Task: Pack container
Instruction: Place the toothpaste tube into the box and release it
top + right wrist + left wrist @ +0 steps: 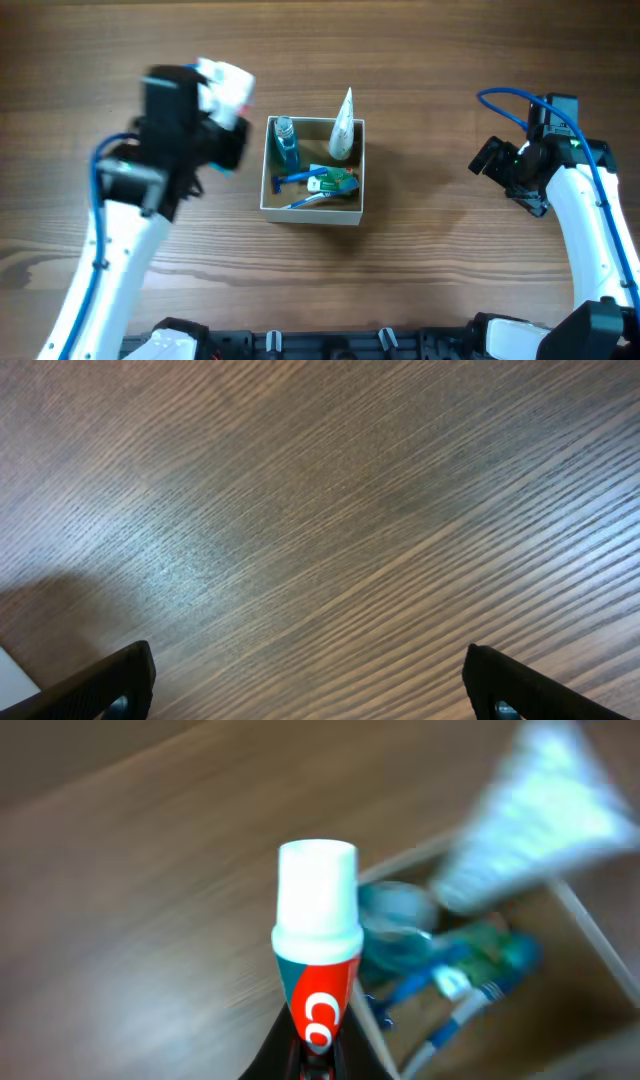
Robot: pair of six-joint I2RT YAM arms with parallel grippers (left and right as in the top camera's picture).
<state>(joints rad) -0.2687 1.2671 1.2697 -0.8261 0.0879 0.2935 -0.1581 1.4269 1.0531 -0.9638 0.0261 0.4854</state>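
Observation:
The container (312, 211) is a square white-walled box with a tan inside at the table's middle. It holds a blue bottle (286, 141), a white tube (343, 125), a blue razor (298, 178) and a green item (335, 181). My left gripper (222, 118) is raised left of the box and shut on a toothpaste tube (318, 955) with a white cap and a red and teal body; the tube also shows in the overhead view (228, 82). The left wrist view is blurred and shows the box corner (590, 935) behind the tube. My right gripper (310, 695) is open and empty over bare wood, right of the box.
The wooden table (420, 270) surrounds the box. A pale corner (12, 670) shows at the lower left of the right wrist view. The arm bases sit along the front edge (330, 345).

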